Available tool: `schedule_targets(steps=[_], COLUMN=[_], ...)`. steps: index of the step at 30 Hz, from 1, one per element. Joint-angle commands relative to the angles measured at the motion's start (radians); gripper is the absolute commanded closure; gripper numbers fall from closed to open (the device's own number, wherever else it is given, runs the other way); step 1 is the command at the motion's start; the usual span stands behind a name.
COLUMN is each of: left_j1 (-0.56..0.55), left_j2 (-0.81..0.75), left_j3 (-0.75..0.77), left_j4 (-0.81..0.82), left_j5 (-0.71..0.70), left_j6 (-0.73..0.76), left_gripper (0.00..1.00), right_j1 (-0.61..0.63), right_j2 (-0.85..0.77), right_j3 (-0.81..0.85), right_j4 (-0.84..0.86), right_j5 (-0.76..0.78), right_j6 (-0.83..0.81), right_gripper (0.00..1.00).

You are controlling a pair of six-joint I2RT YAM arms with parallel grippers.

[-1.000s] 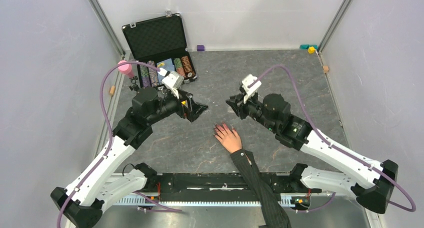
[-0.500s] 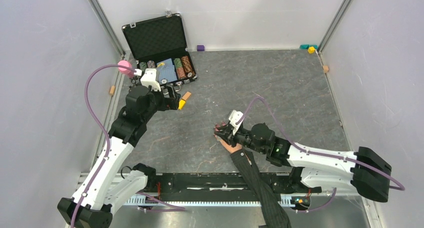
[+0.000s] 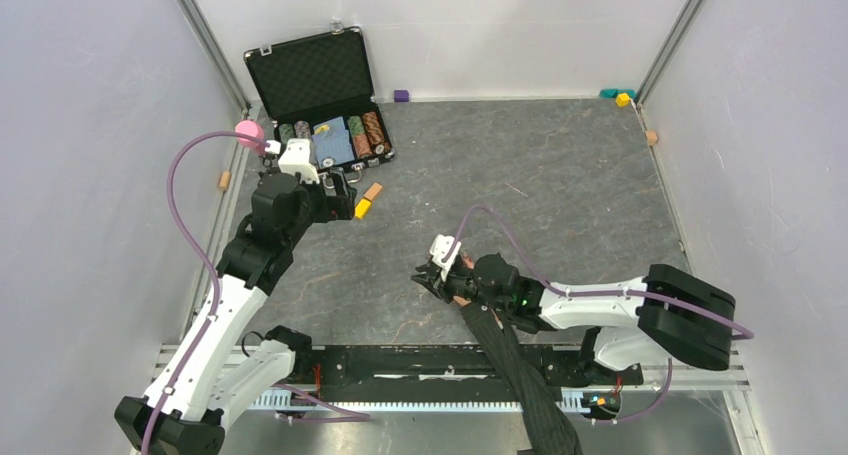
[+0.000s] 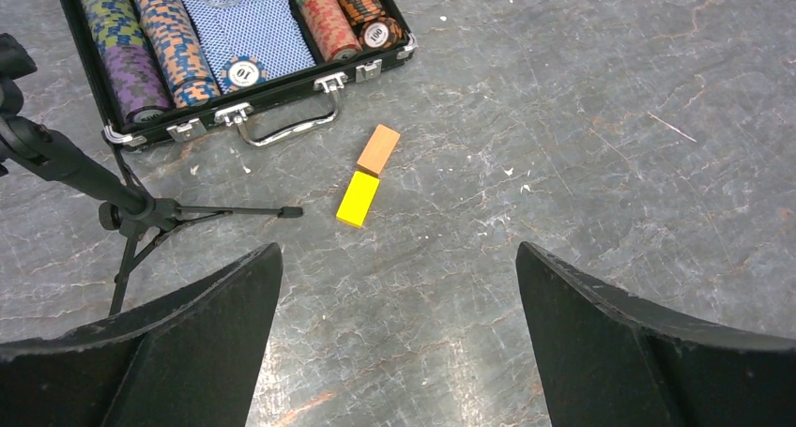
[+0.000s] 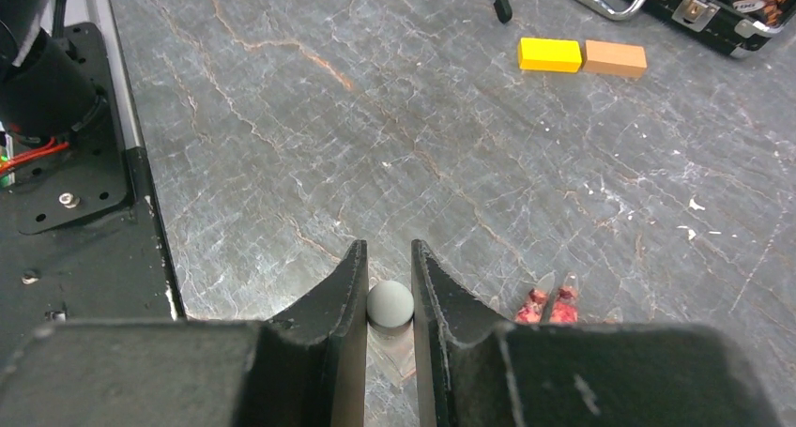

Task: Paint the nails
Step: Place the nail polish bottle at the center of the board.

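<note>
Top external view, nearest first: the sleeve (image 3: 512, 367) crosses the rail (image 3: 400, 360) at the near edge. Just beyond it the right gripper (image 3: 432, 272) lies over the hand (image 3: 459, 298), hiding nearly all of it. A second ago that gripper stood further off at mid-table with the hand bare. It has since swung down and to the left onto it, while the left gripper (image 3: 340, 203) has drawn back to the far left and has held there. We take this to mean the approach is done and the brushing can start. The right wrist view shows the jaws narrow, pinched on a small pale knob (image 5: 390, 302), probably the top of the brush, though its lower end is hidden. The nails (image 5: 549, 305) show as two red tips just to the right of those jaws, not under them, so a small shift is likely needed. The left jaws stand wide with nothing between them. The rail and arm bases crowd the near side, while the table (image 3: 560, 175) is bare to the far right. The yellow block (image 5: 550, 54), orange block (image 5: 616, 58), tripod (image 4: 141, 206) and case (image 3: 262, 75) lie close together at far left.
</note>
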Motion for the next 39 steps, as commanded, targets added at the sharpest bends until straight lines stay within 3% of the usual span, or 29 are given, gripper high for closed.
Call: schedule_targets(steps=[1,13,25,39], left_j1=[0.007,0.009,0.012,0.016], left_j2=[-0.026,-0.029,-0.024,-0.035], left_j3=[-0.014,-0.019,-0.015,-0.019], left_j4=[0.032,0.035,0.038,0.037], left_j5=[-0.037,-0.032,-0.011,-0.010], left_j6=[-0.011,-0.015,-0.018,-0.023], left_gripper=[0.00,0.00,0.00,0.00], right_j1=[0.015,0.018,0.018,0.017], right_j2=[0.058,0.170,0.210,0.147], right_j3=[-0.016,-0.013,0.001,0.032], right_j4=[0.133,0.175,0.164,0.080], right_j5=[0.044,0.032,0.040,0.071], right_j6=[-0.024,-0.018,-0.013,-0.025], right_gripper=[0.97,0.91,0.72,0.42])
